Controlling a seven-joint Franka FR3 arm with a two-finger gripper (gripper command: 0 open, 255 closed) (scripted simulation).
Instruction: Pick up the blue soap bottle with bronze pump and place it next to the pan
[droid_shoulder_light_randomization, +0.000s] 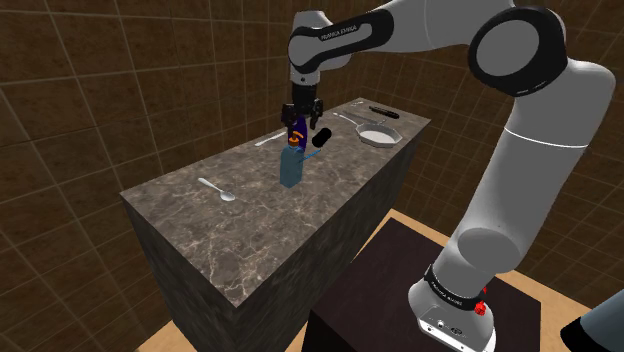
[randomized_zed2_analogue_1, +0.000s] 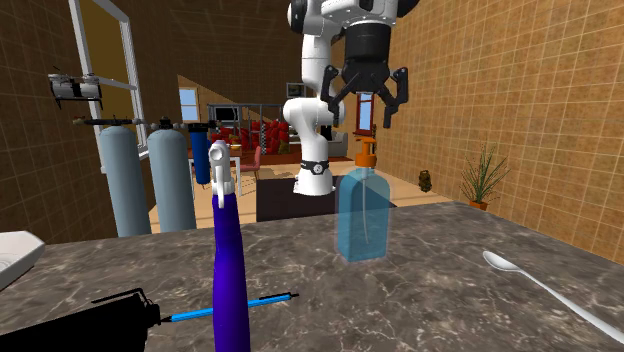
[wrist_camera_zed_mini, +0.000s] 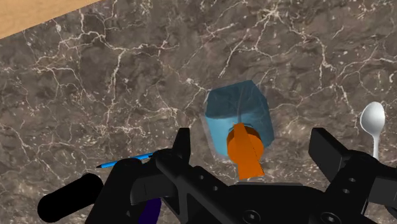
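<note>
Where the shoulder view looks down, the bottle stands upright on the desk beneath the gripper, well apart from the pan at the far end. The second exterior view has the gripper just above the orange pump, fingers spread. The wrist view shows them flanking the pump, not touching.
</note>
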